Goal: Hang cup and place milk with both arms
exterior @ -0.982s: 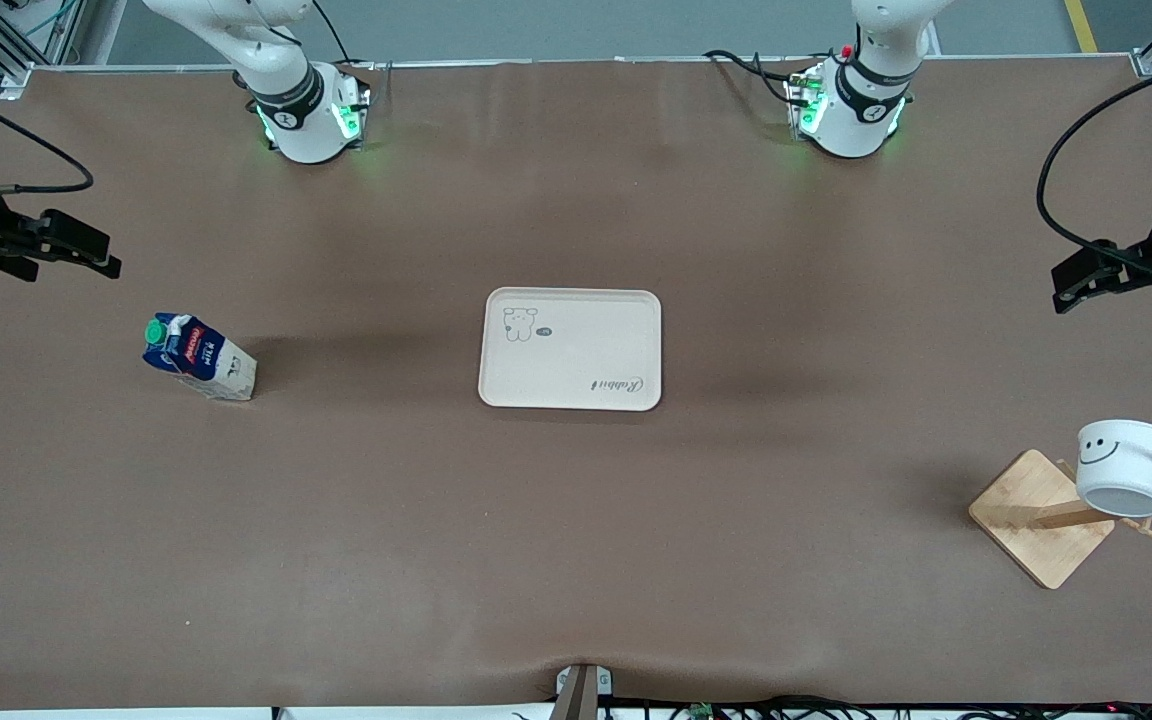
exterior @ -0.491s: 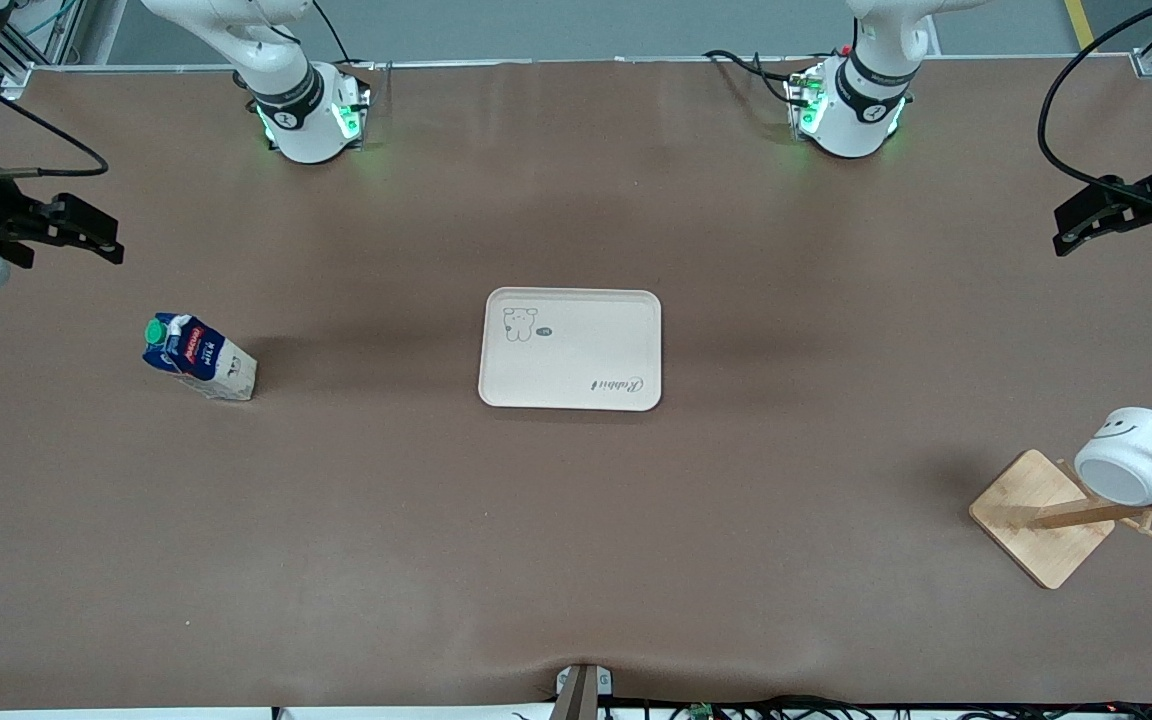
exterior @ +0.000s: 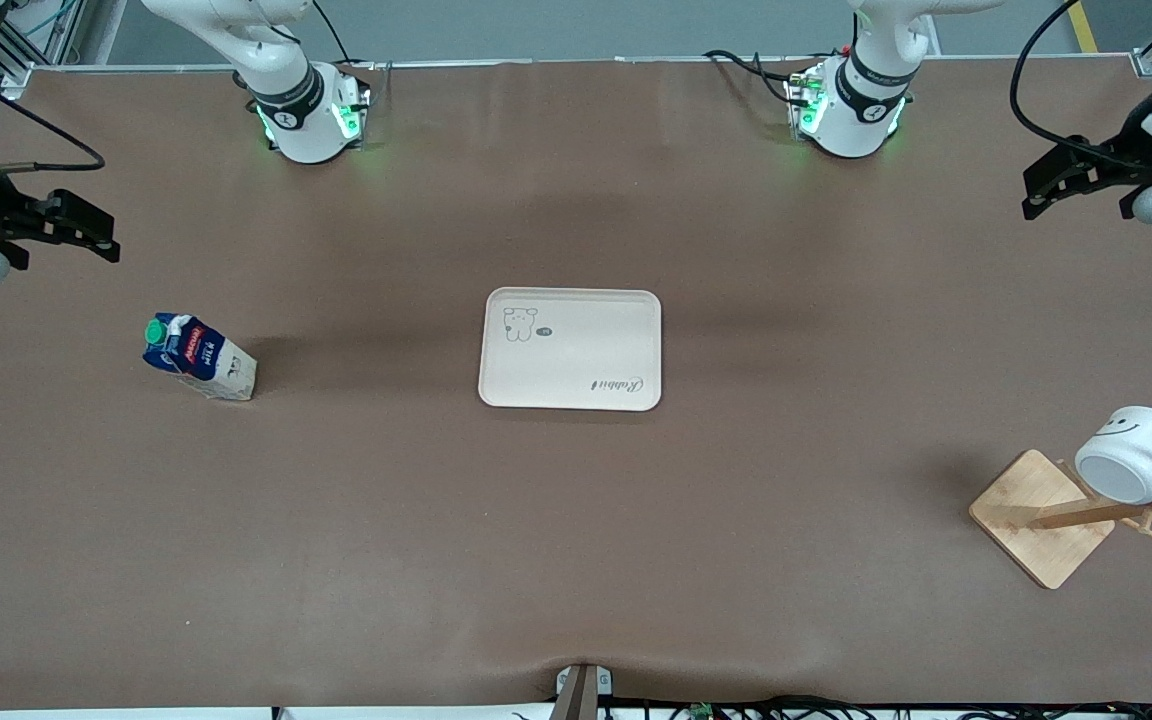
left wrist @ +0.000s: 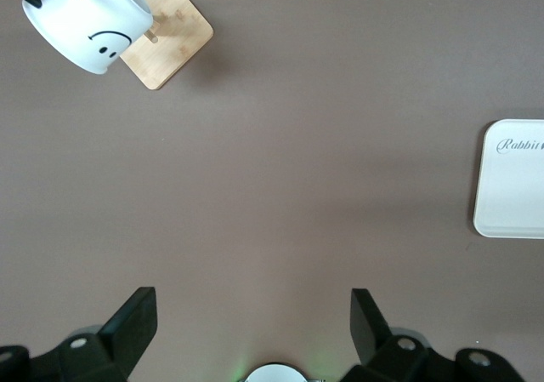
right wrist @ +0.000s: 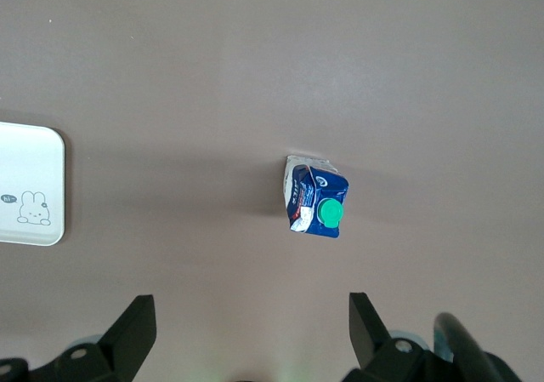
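The cup [exterior: 1129,467] is hanging by its handle on the wooden rack [exterior: 1041,518] at the left arm's end of the tabletop [exterior: 576,520], tilted further than 1 second ago. The left tool [exterior: 1061,178] is withdrawing upward, fingers apart and empty, so hanging appears complete. The milk [exterior: 198,357] is standing off the tray [exterior: 570,349], under the right tool [exterior: 66,225], fingers apart.
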Robot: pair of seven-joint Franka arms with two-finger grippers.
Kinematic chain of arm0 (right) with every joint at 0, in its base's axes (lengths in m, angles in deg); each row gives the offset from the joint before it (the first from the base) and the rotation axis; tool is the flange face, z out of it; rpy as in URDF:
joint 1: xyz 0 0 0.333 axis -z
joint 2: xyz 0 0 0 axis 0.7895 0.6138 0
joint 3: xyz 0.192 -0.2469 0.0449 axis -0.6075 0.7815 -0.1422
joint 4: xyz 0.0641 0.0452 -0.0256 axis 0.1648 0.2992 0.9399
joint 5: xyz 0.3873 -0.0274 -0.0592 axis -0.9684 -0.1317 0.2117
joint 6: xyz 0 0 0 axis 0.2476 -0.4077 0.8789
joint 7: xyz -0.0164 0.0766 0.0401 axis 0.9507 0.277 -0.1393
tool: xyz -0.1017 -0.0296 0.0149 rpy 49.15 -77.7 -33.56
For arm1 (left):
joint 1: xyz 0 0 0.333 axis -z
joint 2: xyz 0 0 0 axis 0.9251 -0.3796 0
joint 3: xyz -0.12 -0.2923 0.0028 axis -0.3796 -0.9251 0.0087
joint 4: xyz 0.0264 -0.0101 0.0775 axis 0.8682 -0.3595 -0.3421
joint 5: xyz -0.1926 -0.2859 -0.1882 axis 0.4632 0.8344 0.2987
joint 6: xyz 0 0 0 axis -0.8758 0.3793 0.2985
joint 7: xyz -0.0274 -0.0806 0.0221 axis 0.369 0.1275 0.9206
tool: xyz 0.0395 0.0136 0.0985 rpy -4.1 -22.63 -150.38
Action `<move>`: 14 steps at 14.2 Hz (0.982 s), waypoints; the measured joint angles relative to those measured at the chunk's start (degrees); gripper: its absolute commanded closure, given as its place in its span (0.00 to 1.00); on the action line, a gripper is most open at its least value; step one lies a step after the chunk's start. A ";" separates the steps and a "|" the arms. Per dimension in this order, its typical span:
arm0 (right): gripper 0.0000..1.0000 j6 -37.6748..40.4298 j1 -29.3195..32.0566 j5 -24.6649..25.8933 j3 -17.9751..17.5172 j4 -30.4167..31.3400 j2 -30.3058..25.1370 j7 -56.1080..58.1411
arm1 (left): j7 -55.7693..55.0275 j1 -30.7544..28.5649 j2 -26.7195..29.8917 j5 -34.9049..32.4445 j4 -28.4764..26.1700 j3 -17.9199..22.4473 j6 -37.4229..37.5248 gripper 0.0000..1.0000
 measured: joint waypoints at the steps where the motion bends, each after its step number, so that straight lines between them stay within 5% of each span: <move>1: 0.00 -0.03 0.03 0.00 0.09 0.00 0.00 0.11 | -0.08 0.32 0.84 0.00 -0.86 0.29 -0.13 0.00; 14: 0.00 0.14 0.09 -0.01 0.32 0.00 0.00 0.20 | -0.19 0.38 1.15 2.00 -1.55 0.43 -0.60 0.00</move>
